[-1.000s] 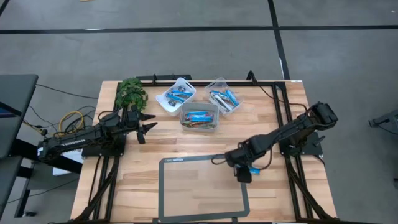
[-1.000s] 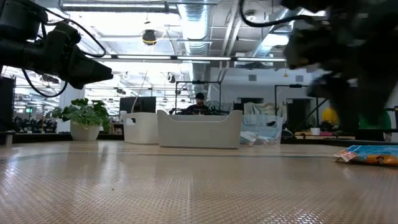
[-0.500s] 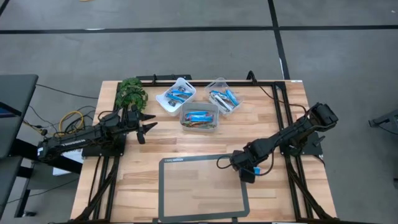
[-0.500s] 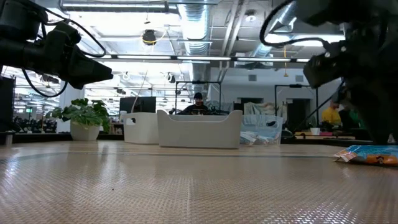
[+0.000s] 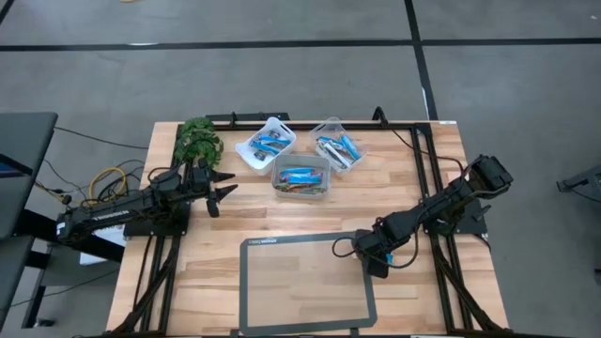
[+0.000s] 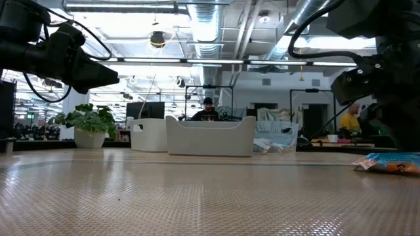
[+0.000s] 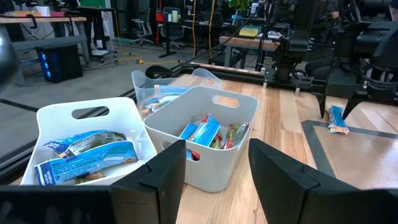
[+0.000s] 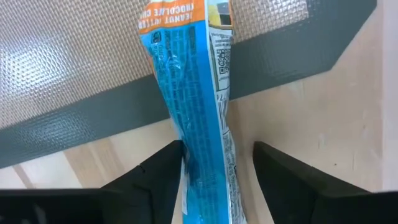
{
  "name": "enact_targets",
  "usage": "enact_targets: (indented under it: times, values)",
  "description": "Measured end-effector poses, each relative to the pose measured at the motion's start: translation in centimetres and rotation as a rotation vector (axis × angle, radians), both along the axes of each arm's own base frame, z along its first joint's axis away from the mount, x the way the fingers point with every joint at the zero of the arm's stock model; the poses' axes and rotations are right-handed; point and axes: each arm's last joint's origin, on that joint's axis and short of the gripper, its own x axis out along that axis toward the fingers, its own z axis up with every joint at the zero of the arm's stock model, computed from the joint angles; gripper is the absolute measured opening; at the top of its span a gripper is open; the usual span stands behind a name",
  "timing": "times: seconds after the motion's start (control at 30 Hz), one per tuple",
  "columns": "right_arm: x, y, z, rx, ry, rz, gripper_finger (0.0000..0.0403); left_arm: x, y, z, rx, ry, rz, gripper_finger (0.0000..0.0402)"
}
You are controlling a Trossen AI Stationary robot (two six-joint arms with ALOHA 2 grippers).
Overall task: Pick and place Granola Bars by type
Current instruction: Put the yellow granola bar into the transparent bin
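One granola bar (image 8: 194,93), blue with an orange end, lies flat across the dark mat's right border and the bare wood (image 5: 383,260). My right gripper (image 8: 217,180) is open and hangs low over it, one finger on each side of its blue end. In the low view the bar (image 6: 388,163) rests on the table under that gripper (image 6: 397,141). More bars fill three tubs at the far side. My left gripper (image 5: 222,192) is open and waits above the table's left part, pointing at the tubs. My right gripper comes at the bar from above and straddles its blue end, fingers across its width. One finger (image 8: 163,177) stands right against the wrapper's edge (image 8: 185,163), and I cannot tell whether it touches. The other stands clear of it. The bar lies flat.
A white tub (image 5: 266,145) holds blue bars. A clear tub (image 5: 336,145) and a middle tub (image 5: 300,178) hold mixed bars. A leafy plant (image 5: 197,141) sits at the far left corner. The dark-framed mat (image 5: 282,282) covers the near middle. Black rails run along both table sides.
My right gripper has moved toward the table's right edge, from over the mat to above the bar at the mat's right border. The bar has stayed where it lay. The left arm has kept still.
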Motion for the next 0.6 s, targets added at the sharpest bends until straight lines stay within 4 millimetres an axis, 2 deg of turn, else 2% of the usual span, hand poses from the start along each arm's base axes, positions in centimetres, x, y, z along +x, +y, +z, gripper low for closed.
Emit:
enact_targets:
  times: [0.13, 0.43, 0.6]
  values:
    - [-0.15, -0.08, -0.32, 0.0, -0.007, -0.001, 0.0173, 0.0, 0.0, 0.0, 0.0, 0.0, 0.0, 0.0169]
    - [0.07, -0.33, -0.43, 0.001, -0.019, -0.013, 0.0073, 0.0, 0.0, 0.01, 0.0, 0.0, 0.0, 0.0169]
    - [0.58, -0.68, 0.11, 0.046, -0.072, -0.047, 0.004, 0.0, 0.0, 0.0, 0.0, 0.0, 0.0, 0.0169]
